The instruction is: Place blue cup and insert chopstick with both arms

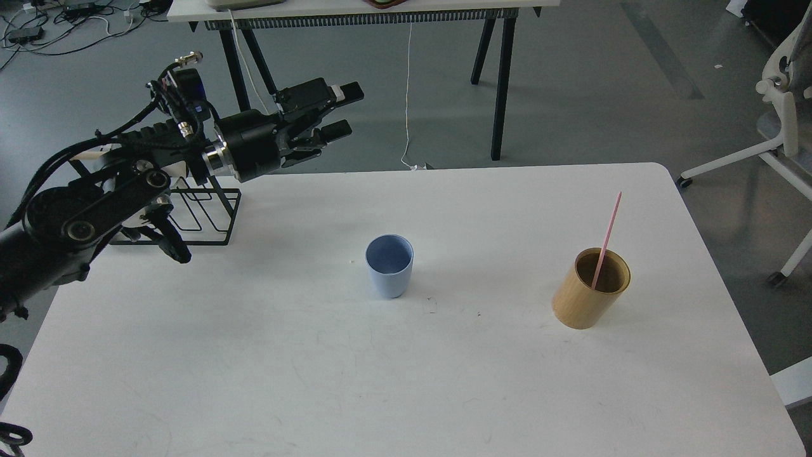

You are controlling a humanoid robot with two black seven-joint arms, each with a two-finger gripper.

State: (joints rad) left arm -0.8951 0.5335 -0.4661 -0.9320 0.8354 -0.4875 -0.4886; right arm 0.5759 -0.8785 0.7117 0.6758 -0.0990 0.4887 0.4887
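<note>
While our left gripper (342,111) hangs with fingers apart and empty, the blue cup (389,274) stands upright; the chopstick (607,240) leans in the tan holder (590,289).

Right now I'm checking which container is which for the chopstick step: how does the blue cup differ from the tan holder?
The blue cup is pale blue and tapers toward its base; the tan holder is wood-coloured with straight sides. The cup looks smaller, the holder wider. The cup is empty; the holder has the pink chopstick leaning inside. The cup sits mid-table, the holder to the right. Both stand upright, open-topped, without handles, on the white table.
</note>
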